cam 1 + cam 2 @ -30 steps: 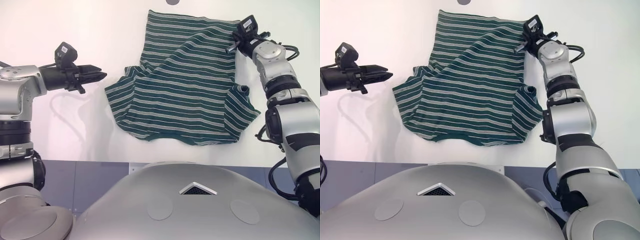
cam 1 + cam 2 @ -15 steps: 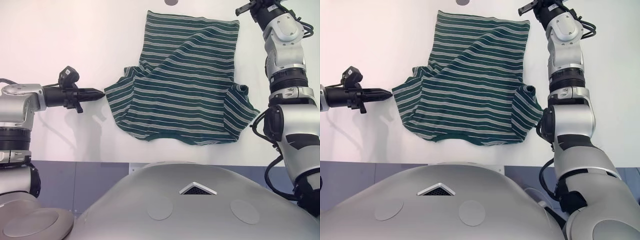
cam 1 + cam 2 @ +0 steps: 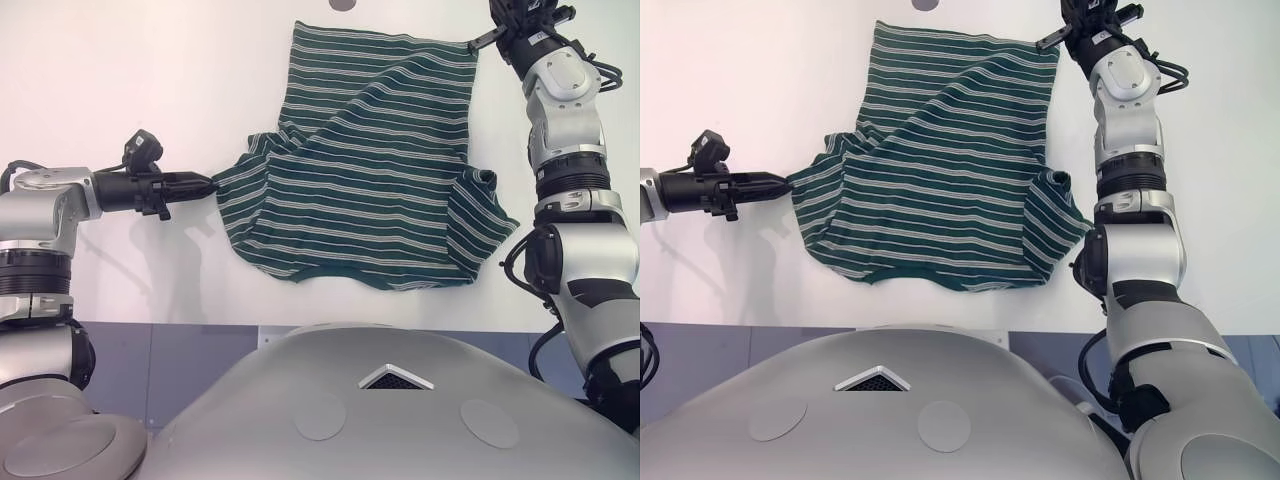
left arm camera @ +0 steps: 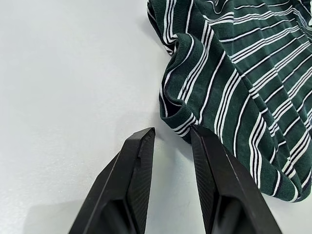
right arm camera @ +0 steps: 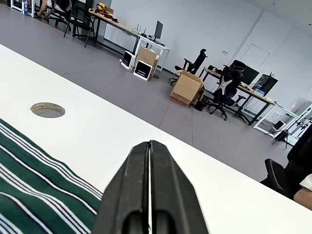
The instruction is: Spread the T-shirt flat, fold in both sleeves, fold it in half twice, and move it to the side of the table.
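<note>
A dark green T-shirt (image 3: 370, 170) with white stripes lies rumpled on the white table (image 3: 130, 70), its body running away from me and both sleeves bunched. My left gripper (image 3: 210, 183) is low at the shirt's left sleeve (image 4: 187, 97). It is open by a narrow gap, and one fingertip (image 4: 197, 134) touches the cuff. Nothing is between its fingers. My right gripper (image 3: 478, 42) hangs at the shirt's far right corner, raised off the table. It is shut with no cloth in it (image 5: 150, 144).
A round hole (image 3: 343, 4) sits in the table just beyond the shirt's far edge. The table's front edge (image 3: 150, 322) runs close to the shirt's neckline. Bare table lies left of the shirt, behind my left arm.
My left gripper moved right and lower until it reached the left sleeve. My right gripper left the far right corner, lifted and now sits above it again.
</note>
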Controlling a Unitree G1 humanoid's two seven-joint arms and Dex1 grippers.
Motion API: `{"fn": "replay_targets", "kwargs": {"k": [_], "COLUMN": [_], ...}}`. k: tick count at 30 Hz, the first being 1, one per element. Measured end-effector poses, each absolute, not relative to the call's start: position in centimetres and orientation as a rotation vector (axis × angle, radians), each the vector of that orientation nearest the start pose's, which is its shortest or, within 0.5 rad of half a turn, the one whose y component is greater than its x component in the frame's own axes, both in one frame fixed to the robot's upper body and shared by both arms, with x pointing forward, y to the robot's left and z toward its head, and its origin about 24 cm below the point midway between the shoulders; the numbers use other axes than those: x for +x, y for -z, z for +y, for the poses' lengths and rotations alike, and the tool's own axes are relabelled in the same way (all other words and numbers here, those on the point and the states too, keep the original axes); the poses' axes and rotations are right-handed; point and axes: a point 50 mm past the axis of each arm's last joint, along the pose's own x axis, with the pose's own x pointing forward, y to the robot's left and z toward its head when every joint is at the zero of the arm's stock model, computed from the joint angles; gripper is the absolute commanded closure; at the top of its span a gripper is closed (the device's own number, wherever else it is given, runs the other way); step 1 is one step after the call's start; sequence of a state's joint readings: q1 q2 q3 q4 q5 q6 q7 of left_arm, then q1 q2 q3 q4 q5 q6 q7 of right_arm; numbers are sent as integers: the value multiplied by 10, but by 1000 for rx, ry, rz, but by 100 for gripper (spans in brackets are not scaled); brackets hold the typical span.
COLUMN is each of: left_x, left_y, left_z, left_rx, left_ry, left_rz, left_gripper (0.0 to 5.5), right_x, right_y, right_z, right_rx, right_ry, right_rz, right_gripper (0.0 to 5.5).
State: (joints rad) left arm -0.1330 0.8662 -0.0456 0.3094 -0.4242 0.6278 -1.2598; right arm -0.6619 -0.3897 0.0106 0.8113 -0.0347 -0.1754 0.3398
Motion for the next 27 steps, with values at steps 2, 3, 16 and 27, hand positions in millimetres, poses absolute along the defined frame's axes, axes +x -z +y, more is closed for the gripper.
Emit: {"fn": "replay_targets", "kwargs": {"k": [2,3,16,27], "left_x": [222,222,213,208], "left_y": [-46,-45,-39,-33], "left_z": [295,294,265,144], "left_rx": [-143,-147,-283,-118], "left_ry": [908,907,982,1222], "left_rz": [869,872,833,739], "left_gripper": [417,436,549,495], "right_x": [365,365,356,327], "right_y": [-88,-88,-79,-72], "right_z": [-210,-210,-211,-231], "right_rx": [-416,-418,-441,-426], "right_ry": [-290,-290,-315,-260], "right_rz": [40,41,71,156], "right_gripper": [550,550,550,529]}}
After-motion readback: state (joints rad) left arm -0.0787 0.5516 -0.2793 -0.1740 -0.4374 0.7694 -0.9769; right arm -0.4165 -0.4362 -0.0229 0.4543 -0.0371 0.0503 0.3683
